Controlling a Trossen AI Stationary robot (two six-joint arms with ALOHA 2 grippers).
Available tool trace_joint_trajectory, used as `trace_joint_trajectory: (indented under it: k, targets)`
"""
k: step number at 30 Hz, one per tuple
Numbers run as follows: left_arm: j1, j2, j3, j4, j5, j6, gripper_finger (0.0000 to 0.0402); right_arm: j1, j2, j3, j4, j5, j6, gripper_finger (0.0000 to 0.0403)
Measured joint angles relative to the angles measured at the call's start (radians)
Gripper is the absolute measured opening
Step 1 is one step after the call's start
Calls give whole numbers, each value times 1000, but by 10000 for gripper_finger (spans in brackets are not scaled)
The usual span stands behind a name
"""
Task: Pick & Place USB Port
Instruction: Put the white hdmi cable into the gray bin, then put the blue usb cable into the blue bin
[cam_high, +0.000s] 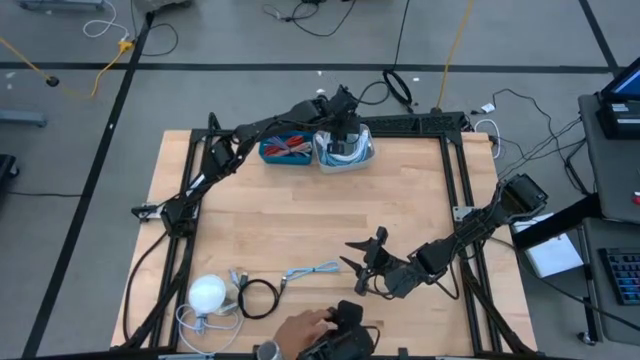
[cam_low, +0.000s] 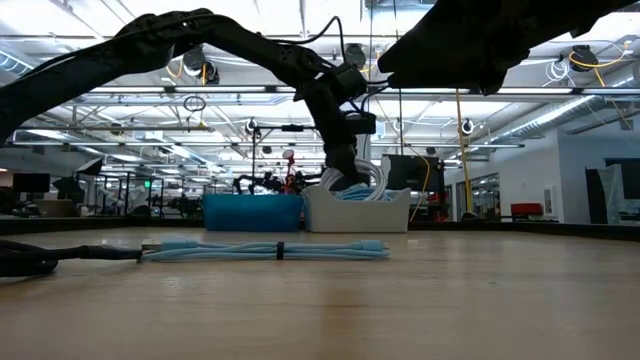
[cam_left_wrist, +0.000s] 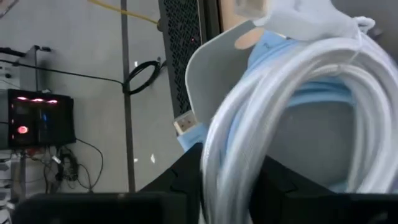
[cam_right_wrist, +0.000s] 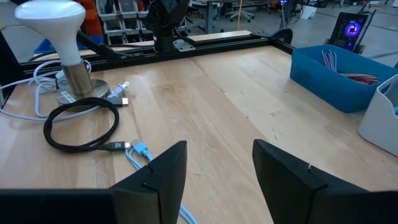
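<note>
A white bin stands at the table's far edge beside a blue bin. It holds a coil of white USB cable on top of a light blue one. My left gripper hangs just over this bin, pointing down into it, open, with the white coil's loops between its fingers. My right gripper waits open above the table's near middle, with nothing between its fingers. A bundled light blue USB cable lies flat on the wood just left of it. My left gripper has the white coil's near loops running up between its two spread fingers. The coil rests in the white bin, over its rim. Whether the fingers touch the strands, I cannot tell.
At the near left lie a black cable coil and a white bulb lamp with its white cord. A person's hand rests at the near edge beside a dark device. A black frame borders the wooden top.
</note>
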Motion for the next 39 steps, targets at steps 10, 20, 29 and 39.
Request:
trace_joint_trajectory:
  k: [10, 20, 29, 39]
  targets:
    - [-1, -2, 0, -16, 30, -58, 277, 0, 0, 0, 0, 0, 0, 176]
    - [0, -128, 0, 15, -93, -63, 308, -7, -1, -50, 19, -1, 50, 176]
    - [7, -528, 6, -269, 444, -328, 178, -19, -1, -81, 98, -4, 57, 176]
    - [-257, -819, -281, -666, 825, -226, 90, -89, -1, -75, 195, -231, 18, 176]
